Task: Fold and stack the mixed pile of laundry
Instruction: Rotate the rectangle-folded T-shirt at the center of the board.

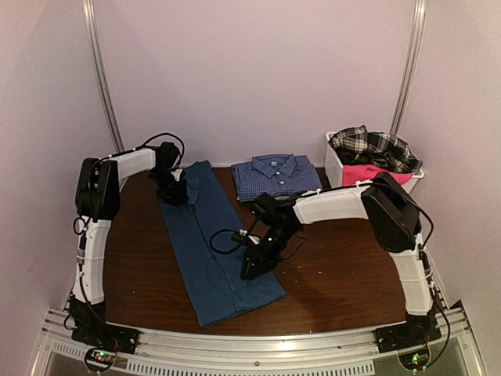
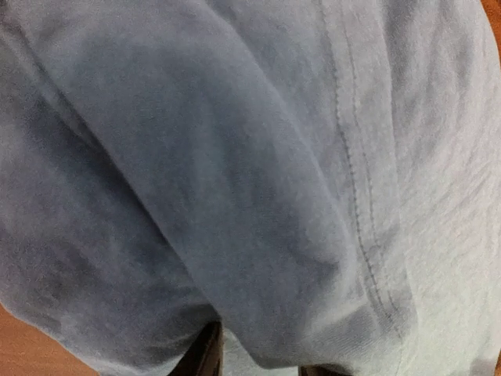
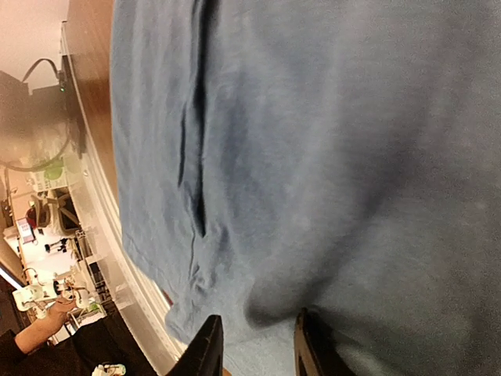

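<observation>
Pale walls (image 1: pixel 250 70) box in a brown wooden table (image 1: pixel 344 274), where the plain dark blue cloth T-shirt (image 1: pixel 211 251) lies as a long folded strip, the left gripper (image 1: pixel 174 189) at its far end, the right gripper (image 1: pixel 257 258) on its right edge. From the left wrist, its cloth bunches between narrow jaws, not yet pinched, I'd say. From the right wrist, black fingers (image 3: pixel 205 348) are opening over it: the crosswise fold seems next, needing both grips lifted together.
</observation>
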You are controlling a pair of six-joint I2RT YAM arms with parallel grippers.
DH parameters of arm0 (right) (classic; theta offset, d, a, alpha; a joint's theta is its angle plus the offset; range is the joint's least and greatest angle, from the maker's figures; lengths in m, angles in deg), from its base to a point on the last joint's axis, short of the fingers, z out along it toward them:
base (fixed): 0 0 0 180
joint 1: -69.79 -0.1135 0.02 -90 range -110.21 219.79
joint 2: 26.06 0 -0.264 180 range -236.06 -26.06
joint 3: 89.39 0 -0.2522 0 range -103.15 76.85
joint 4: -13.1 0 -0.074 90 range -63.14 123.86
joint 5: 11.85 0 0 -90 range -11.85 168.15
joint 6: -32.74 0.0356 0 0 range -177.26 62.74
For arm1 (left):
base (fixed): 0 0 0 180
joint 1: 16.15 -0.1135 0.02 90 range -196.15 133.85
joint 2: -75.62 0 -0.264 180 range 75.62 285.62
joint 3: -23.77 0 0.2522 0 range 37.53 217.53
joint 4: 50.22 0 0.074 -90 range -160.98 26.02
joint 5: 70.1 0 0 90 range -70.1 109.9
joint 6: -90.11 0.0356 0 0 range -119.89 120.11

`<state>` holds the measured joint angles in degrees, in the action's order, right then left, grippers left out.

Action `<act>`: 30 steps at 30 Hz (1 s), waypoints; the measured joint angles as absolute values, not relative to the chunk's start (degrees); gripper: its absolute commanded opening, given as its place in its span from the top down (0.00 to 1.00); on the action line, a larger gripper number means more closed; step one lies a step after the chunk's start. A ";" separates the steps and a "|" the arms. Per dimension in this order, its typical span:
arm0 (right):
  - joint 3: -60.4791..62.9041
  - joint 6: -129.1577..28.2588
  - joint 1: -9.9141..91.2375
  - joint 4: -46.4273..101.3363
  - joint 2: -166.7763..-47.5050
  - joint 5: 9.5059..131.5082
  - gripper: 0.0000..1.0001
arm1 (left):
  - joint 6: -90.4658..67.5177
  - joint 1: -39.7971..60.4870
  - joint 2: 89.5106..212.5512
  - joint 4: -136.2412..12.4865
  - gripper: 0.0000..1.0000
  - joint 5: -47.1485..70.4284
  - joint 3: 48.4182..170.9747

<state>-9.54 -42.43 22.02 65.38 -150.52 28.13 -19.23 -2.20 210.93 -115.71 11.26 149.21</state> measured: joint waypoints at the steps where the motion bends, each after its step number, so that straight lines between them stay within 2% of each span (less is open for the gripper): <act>1: -13.87 -41.84 21.08 65.80 -153.13 27.30 0.66 | -18.59 -2.83 212.61 -115.99 0.64 11.21 151.98; 6: -33.39 -40.42 18.13 66.50 -163.44 23.67 0.60 | -15.55 -5.26 219.30 -117.48 0.57 10.58 164.33; 11: -36.12 -39.02 17.87 66.02 -162.87 21.18 0.59 | -15.05 -5.43 214.65 -117.54 0.55 9.81 159.98; 15: -27.42 -38.15 20.73 64.07 -155.25 21.24 0.59 | -16.74 -5.08 198.49 -113.76 0.55 7.39 142.06; 18: -19.36 -37.98 24.77 63.72 -147.57 22.29 0.59 | -20.23 -3.16 181.20 -109.63 0.55 6.38 125.49; 22: -9.59 -39.00 30.41 64.07 -139.49 25.20 0.61 | -28.41 6.89 160.75 -104.54 0.58 6.27 106.23; 25: -3.88 -39.48 30.65 63.68 -137.21 26.01 0.62 | -36.21 17.01 151.22 -101.26 0.61 6.34 92.18; 30: 0.60 -39.11 26.06 62.54 -136.89 25.55 0.62 | -47.47 28.03 144.73 -98.26 0.62 7.98 76.73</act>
